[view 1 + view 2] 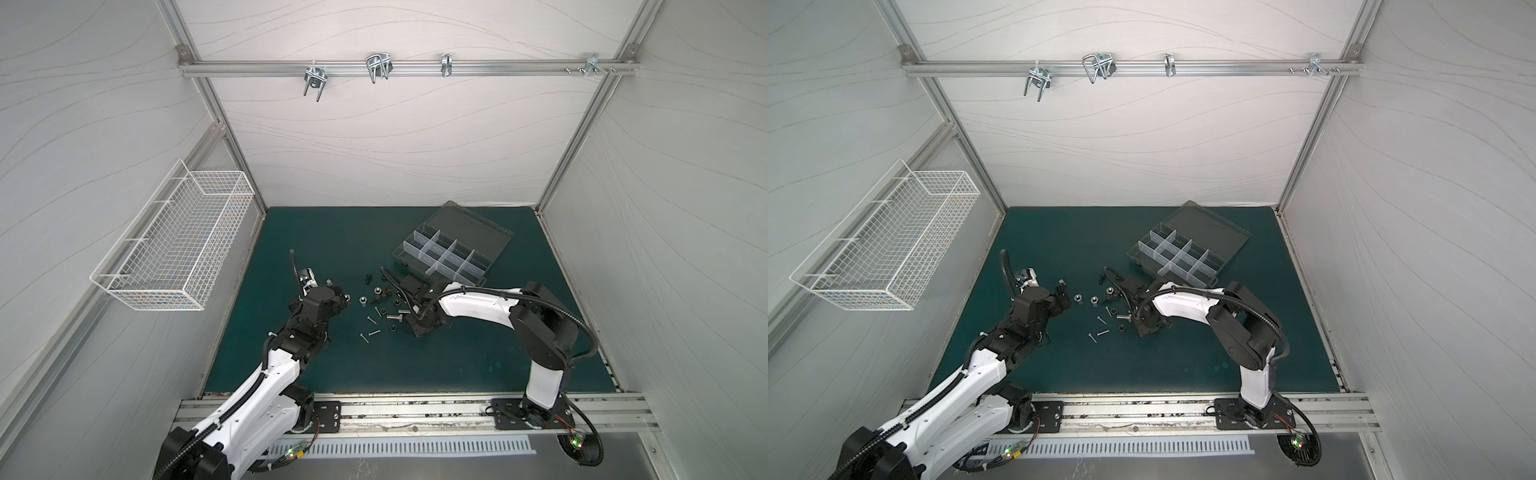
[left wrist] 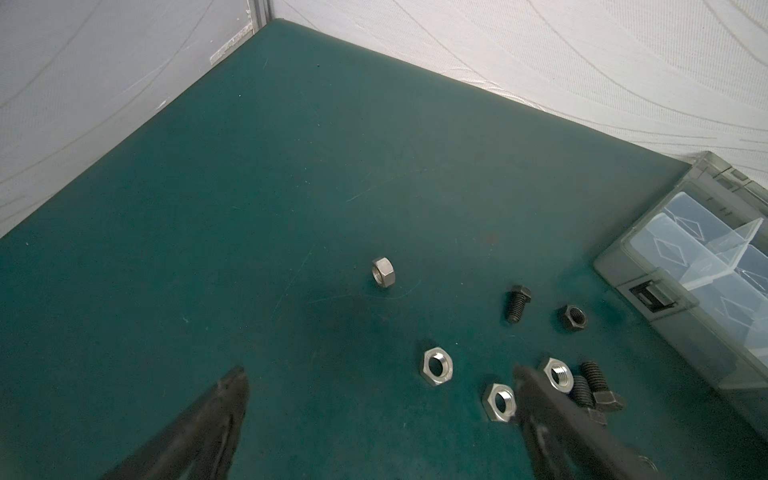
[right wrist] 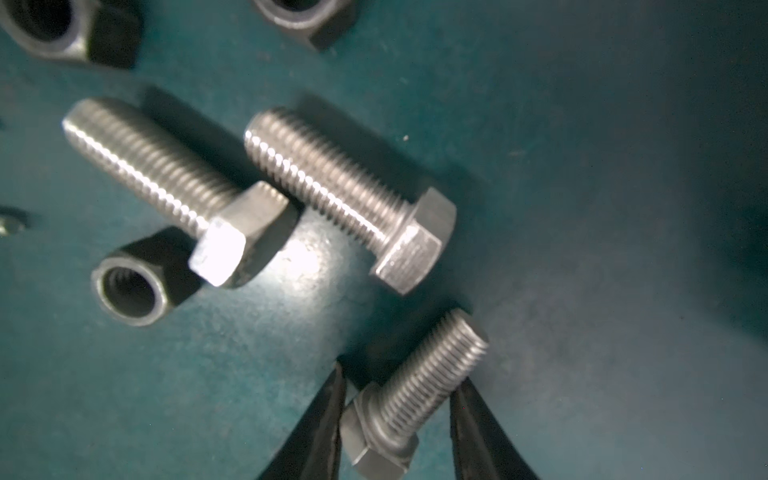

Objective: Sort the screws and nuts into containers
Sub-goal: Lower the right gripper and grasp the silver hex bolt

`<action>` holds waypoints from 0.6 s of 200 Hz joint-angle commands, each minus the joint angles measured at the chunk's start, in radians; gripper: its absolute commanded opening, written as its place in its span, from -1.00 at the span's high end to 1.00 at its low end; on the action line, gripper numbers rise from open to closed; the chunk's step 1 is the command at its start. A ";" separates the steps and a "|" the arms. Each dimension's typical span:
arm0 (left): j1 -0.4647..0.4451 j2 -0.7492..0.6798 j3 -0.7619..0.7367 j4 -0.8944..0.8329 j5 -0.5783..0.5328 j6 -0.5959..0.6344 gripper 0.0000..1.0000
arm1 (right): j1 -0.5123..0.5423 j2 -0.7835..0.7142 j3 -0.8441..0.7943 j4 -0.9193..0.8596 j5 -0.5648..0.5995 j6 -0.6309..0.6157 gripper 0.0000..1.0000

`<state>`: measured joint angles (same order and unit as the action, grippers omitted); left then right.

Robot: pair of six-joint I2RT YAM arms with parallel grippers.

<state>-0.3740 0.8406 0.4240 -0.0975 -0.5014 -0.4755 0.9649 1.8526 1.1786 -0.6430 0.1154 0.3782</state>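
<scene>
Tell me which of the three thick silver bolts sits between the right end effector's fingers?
The lone bolt straddled by the right end effector; the other two bolts lie side by side beyond it.

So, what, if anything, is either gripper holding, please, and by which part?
The left gripper is open, holding nothing. The right gripper flanks a silver hex bolt on the mat, at the shank beside its head; whether it grips cannot be told.
</scene>
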 commanded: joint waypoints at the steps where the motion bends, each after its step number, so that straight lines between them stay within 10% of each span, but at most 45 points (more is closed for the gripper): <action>1: 0.000 0.006 0.039 0.033 -0.012 -0.011 -0.99 | 0.006 -0.008 -0.040 -0.078 0.020 0.011 0.20; 120: 0.001 0.003 0.038 0.026 -0.010 -0.006 -0.99 | -0.048 -0.100 0.027 -0.096 0.073 -0.054 0.85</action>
<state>-0.3740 0.8459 0.4240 -0.0978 -0.5014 -0.4751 0.9550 1.8217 1.1603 -0.6773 0.1551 0.3634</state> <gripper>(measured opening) 0.996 0.280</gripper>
